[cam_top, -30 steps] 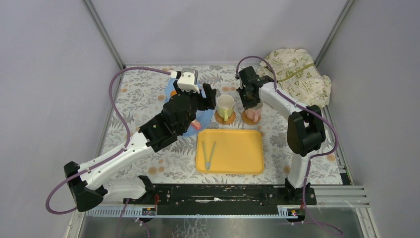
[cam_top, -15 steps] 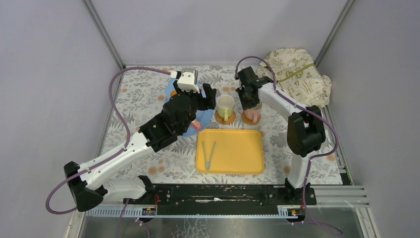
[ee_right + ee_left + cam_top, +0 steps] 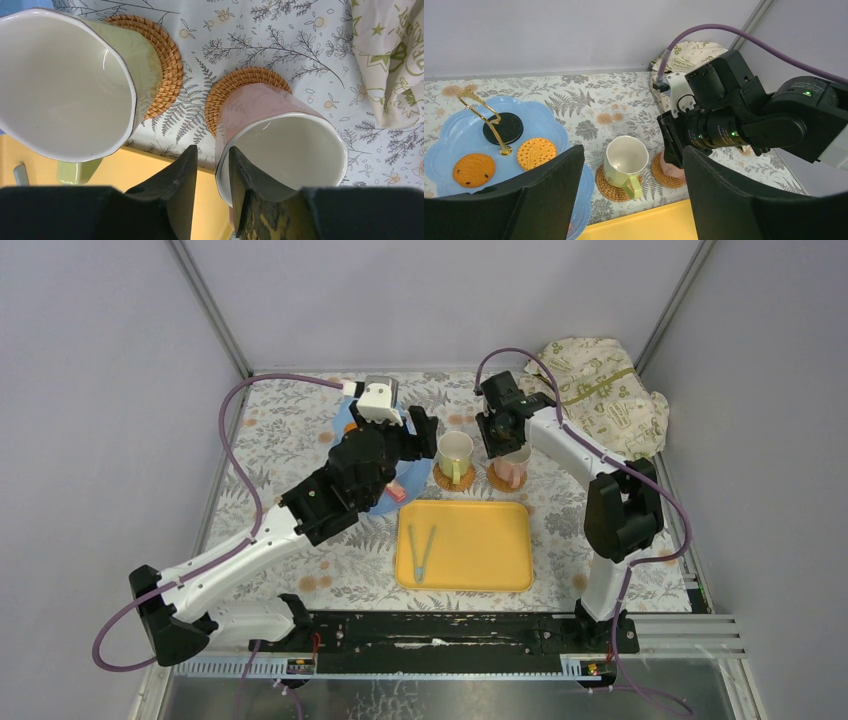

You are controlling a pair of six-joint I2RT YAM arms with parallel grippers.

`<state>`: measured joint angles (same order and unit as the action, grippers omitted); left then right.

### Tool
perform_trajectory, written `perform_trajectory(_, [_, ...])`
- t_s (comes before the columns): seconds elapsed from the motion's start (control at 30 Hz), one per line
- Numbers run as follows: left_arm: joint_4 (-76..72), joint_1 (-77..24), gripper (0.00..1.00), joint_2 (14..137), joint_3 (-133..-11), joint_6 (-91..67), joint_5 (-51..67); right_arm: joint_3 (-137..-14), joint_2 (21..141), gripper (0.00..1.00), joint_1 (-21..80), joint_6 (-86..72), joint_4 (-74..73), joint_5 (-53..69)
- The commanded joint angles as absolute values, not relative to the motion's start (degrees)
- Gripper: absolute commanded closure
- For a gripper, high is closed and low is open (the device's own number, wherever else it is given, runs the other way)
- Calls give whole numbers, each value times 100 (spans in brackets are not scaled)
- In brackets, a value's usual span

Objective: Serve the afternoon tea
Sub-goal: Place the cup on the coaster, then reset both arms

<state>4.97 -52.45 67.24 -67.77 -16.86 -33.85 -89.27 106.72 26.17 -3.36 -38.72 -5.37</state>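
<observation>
A pale green cup (image 3: 455, 452) stands on a woven coaster (image 3: 611, 186). A pink cup (image 3: 285, 145) stands on the second coaster (image 3: 240, 82) to its right. My right gripper (image 3: 210, 160) straddles the pink cup's rim, one finger inside and one outside. A gap shows between the outer finger and the rim. My left gripper (image 3: 631, 155) is wide open and empty, above the light-blue stand. The light-blue stand (image 3: 454, 135) with a gold handle holds two orange biscuits (image 3: 536, 152) and a black one (image 3: 502, 129). A red pastry (image 3: 397, 493) lies on its lower tier.
A yellow tray (image 3: 480, 550) with blue tongs (image 3: 421, 550) lies just in front of the cups. A cream cloth with green print (image 3: 600, 390) is bunched at the back right corner. Grey walls close in the table on three sides.
My right wrist and elbow have shifted slightly to the right at the pink cup. The cup stays on its coaster. My left arm has not moved.
</observation>
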Motion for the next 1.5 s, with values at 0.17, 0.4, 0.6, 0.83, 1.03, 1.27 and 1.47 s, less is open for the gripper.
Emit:
perform_trajectory(0.17, [500,-5212,21,6819,-7021,-1751,-3355,-9195,10268,63,2696,-334,-3967,-717])
perform_trajectory(0.4, [516,-5212,21,6860,-7074,-1749,-3344,-9310,10164,62,2722,-314,-4023,-770])
perform_trajectory(0.6, [549,-5213,21,6873,-7121,-1731,-3366,-9432,10095,61,2749,-316,-4102,-826])
perform_trajectory(0.83, [725,-5218,21,6866,-7197,-1682,-3424,-9627,9834,60,2846,-367,-4204,-952])
perform_trajectory(1.03, [1037,-5212,21,6738,-6952,-1722,-3587,-9480,9229,59,3087,-570,-4190,-1221])
perform_trajectory(1.27, [1437,-5212,21,6428,-6570,-2050,-3865,-8598,8303,58,3487,-973,-3637,-1892])
perform_trajectory(1.47, [1717,-5118,20,6213,-6639,-2078,-4704,-7570,7323,45,3489,-1072,-2762,-2971])
